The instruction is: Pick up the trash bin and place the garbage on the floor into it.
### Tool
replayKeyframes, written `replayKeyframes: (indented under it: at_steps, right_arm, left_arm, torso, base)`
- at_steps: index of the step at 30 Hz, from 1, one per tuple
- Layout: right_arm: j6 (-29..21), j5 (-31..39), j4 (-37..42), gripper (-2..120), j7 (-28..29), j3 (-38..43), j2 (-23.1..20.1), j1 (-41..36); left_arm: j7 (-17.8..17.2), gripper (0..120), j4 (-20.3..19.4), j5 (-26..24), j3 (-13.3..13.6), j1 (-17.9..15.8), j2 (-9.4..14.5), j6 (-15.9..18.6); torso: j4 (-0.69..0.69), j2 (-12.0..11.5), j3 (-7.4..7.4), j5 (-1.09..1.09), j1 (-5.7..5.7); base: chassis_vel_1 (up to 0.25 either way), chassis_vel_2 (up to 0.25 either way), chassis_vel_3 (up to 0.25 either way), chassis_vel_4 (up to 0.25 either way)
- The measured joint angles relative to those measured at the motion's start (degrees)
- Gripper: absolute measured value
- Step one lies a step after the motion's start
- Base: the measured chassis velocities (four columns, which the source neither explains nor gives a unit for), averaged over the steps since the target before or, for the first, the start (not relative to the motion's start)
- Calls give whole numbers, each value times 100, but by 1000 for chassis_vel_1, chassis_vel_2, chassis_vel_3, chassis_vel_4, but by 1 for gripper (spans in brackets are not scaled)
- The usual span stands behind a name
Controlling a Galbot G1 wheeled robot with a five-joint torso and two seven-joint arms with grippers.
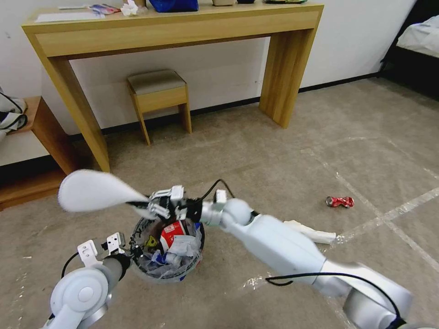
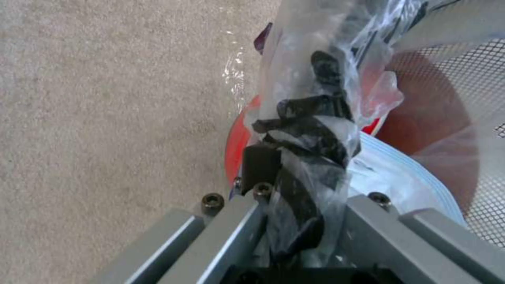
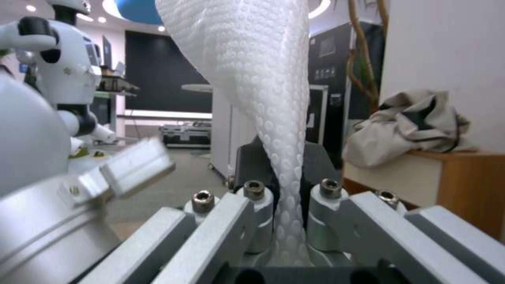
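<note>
Beige carpeted floor [image 1: 274, 151] marked with pale tape lines, backed by a long wooden bench [image 1: 173, 27] against the wall with a small stool [image 1: 157, 98] beneath it.

Right arm [image 1: 292, 251] reaching across from the right toward the centre foreground. Right claw [image 1: 153, 205] just above the far rim of the trash bin, clamped on the narrow end of a flat white slipper [image 1: 91, 189]; the slipper's broad end sticks out to the left, clear of the floor. In the right wrist view the dimpled sole of the slipper [image 3: 263, 90] runs down between the two fingers [image 3: 252, 205], which press on it from both sides.

Trash bin [image 1: 167, 249], a small round mesh basket lined with a clear printed bag, in the near foreground between the two arms, holding a red-and-white carton [image 1: 176, 230] and crumpled white and blue wrappers. Left claw [image 1: 121, 249] at the bin's left rim; in the left wrist view its fingers [image 2: 260, 163] are shut on the bunched bag and rim of the bin [image 2: 236, 138].

Second white slipper [image 1: 311, 231] lying flat on the floor just beyond the right arm. Crushed red drink can [image 1: 339, 201] on the floor farther right, beside a tape line.
</note>
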Motion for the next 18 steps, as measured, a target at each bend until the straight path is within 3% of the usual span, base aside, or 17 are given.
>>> replayKeyframes:
  at_steps: [18]
  right_arm:
    - [144, -357, -704, 3, -34, -100, 336, -309]
  left_arm:
    - [-62, 0, -171, -24, -99, 101, 72, 5]
  torso:
    - [0, 0, 0, 1, 0]
  base:
    - [0, 0, 0, 0]
